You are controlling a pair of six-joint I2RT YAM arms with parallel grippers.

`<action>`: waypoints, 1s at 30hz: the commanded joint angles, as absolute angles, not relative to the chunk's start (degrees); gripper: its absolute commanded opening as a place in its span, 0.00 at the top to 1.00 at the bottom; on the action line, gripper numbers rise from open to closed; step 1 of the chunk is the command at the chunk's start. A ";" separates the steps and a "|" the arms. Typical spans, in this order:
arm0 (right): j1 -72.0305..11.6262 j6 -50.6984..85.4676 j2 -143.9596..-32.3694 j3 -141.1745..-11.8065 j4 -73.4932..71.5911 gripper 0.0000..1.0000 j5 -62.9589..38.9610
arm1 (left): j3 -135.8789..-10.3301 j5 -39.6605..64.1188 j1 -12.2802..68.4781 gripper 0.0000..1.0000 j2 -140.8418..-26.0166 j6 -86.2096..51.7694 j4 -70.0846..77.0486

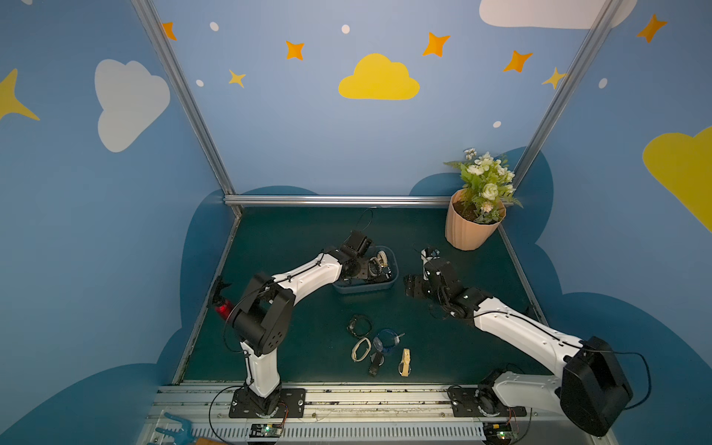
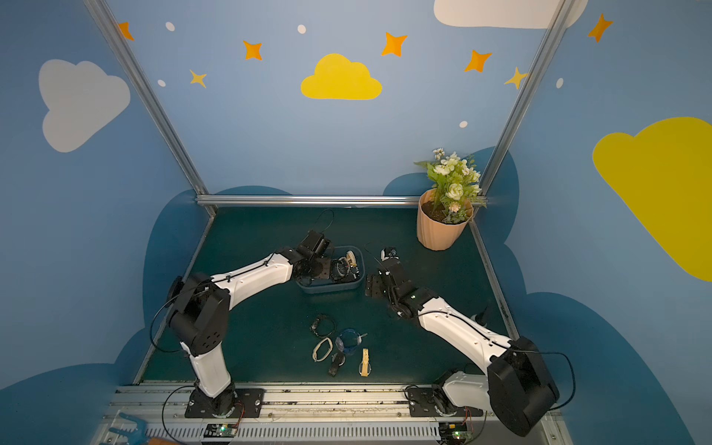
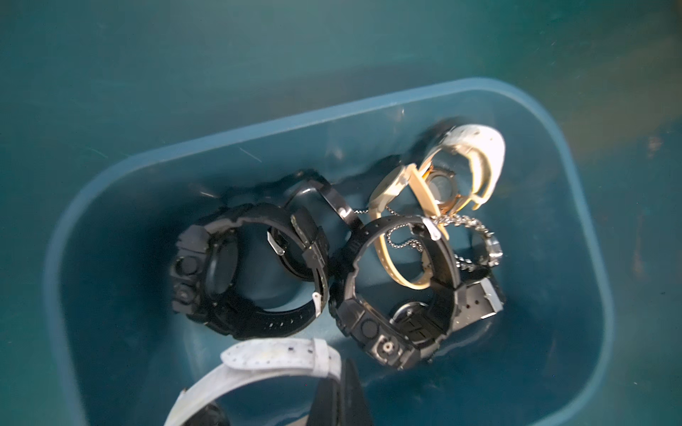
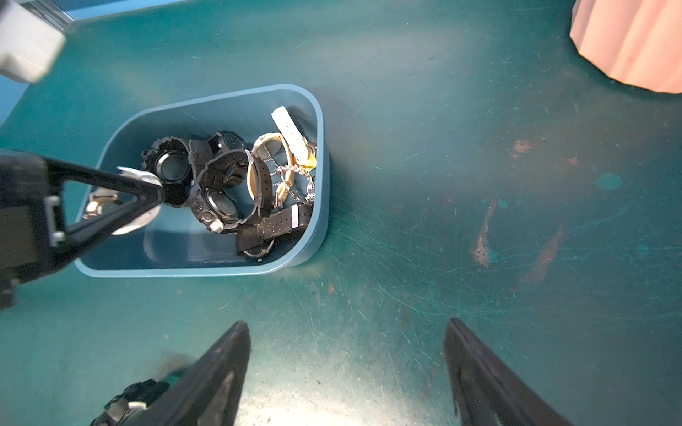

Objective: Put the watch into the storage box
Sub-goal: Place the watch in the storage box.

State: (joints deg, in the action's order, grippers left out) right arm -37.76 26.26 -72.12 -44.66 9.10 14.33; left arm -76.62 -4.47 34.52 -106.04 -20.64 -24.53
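The left gripper (image 4: 158,192), jaws clamped on the white-strapped watch (image 3: 275,359), hangs over the storage box (image 4: 320,155), a smooth, round-cornered blue tub holding chunky black watches (image 3: 251,273). The held watch's case is mostly hidden. The right gripper (image 4: 347,369), jaws apart, hovers beside the box.

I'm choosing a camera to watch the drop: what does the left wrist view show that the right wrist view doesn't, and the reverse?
Left wrist only: nothing extra, just a much closer look at the piled watches.
Right wrist only: the open right gripper, the peach flower pot and a wide stretch of bare table.
Both: the storage box with those watches inside, and the left gripper over it, shut on a white-strapped watch.
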 commanded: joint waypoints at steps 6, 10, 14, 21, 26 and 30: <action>-37.44 25.57 -72.15 -47.15 9.89 0.17 14.38 | -76.17 -2.93 33.93 0.71 -104.44 -22.57 -24.45; -37.38 25.57 -72.06 -46.90 9.80 0.17 14.65 | -75.63 -2.22 33.84 0.44 -99.96 -22.58 -24.52; -37.27 25.97 -72.67 -46.92 9.40 0.17 14.08 | -75.10 -1.89 33.87 0.18 -94.55 -22.64 -25.40; -37.26 25.72 -74.07 -48.33 10.52 0.17 13.85 | -66.06 0.13 33.70 0.00 -78.84 -22.73 -23.58; -37.46 26.28 -74.74 -50.12 14.65 0.17 12.88 | -59.29 2.68 33.58 0.00 -69.22 -19.18 -23.15; -38.01 27.44 -74.83 -50.50 17.89 0.17 12.70 | -55.54 4.99 33.67 0.00 -65.42 -15.96 -22.86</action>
